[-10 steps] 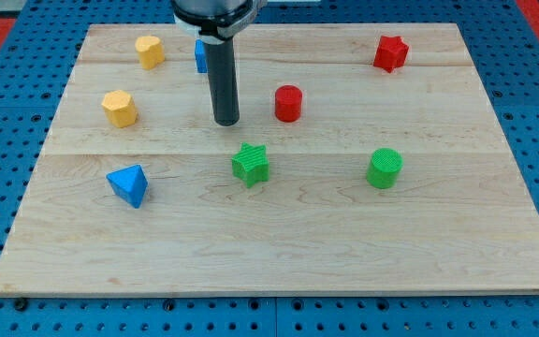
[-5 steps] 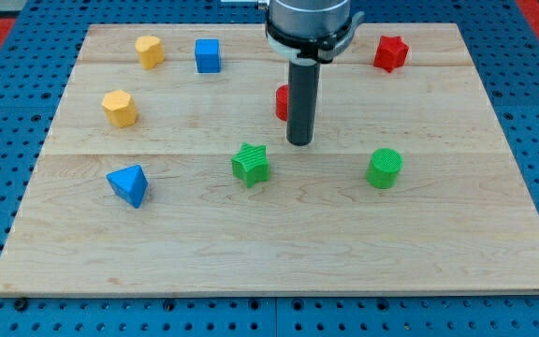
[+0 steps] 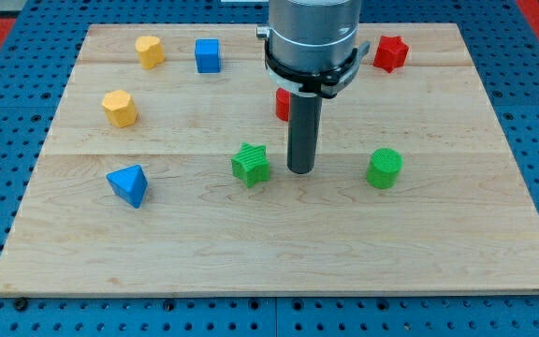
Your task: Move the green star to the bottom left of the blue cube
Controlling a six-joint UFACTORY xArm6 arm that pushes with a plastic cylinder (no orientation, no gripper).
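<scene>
Beside ridged green star [image 3: 251, 164], my tip [image 3: 300, 170]

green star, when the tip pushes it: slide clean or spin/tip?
The green star looks squat and sits flat on the board, so it probably slides rather than tips. Its points give uneven contact faces, so an off-centre push will likely spin it. My tip stands just to the star's right in the view, close but apparently apart.
</scene>
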